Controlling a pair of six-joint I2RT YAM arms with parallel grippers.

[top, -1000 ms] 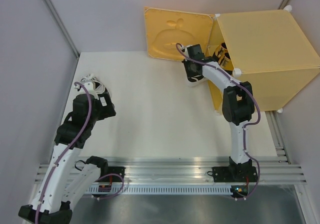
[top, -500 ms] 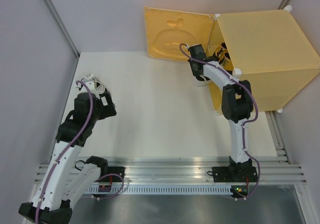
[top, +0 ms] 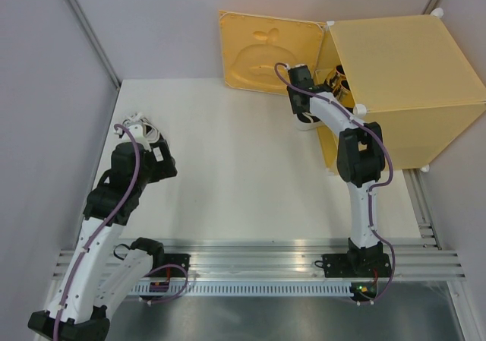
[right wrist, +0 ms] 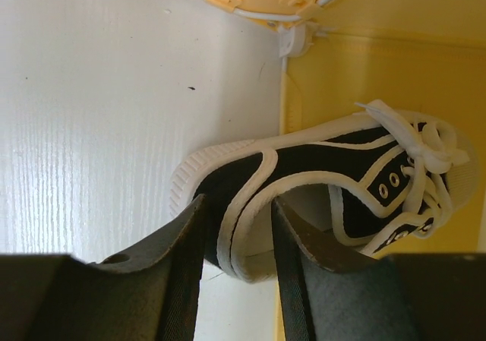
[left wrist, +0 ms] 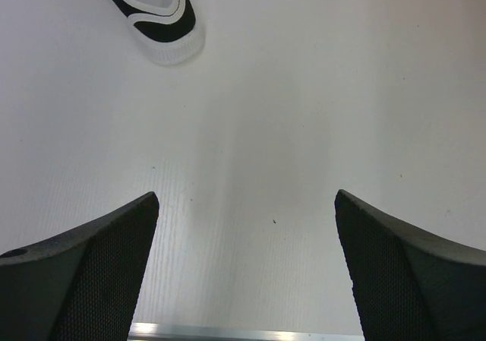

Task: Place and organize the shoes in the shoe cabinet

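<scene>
We see the right end effector (right wrist: 238, 204) closing on a black canvas shoe with white trim, white rubber sole and white laces (right wrist: 319, 159). Its 2 fingers (right wrist: 171, 257) stand apart astride the shoe's side wall, 1 on each side. The shoe's rounded heel end sits over the white worktop (right wrist: 91, 90). Its laced toe end is already across the threshold of the large yellow-orange plastic cube cabinet (right wrist: 380, 67).

From above, this cabinet (top: 402, 67) stands at the far right corner of the worktop (top: 228, 166). Its embossed square yellow door (top: 266, 52) is swung open to the left. The right arm reaches to the opening, and the shoe's white sole (top: 307, 122) shows just below its wrist.

The left end effector (left wrist: 244, 195) is spread wide above the worktop, its 2 dark fingers well apart. A second black canvas shoe with a white sole (left wrist: 163, 22) lies ahead of it, clear of both fingers. From above, this second shoe (top: 139, 123) lies near the worktop's left edge.
</scene>
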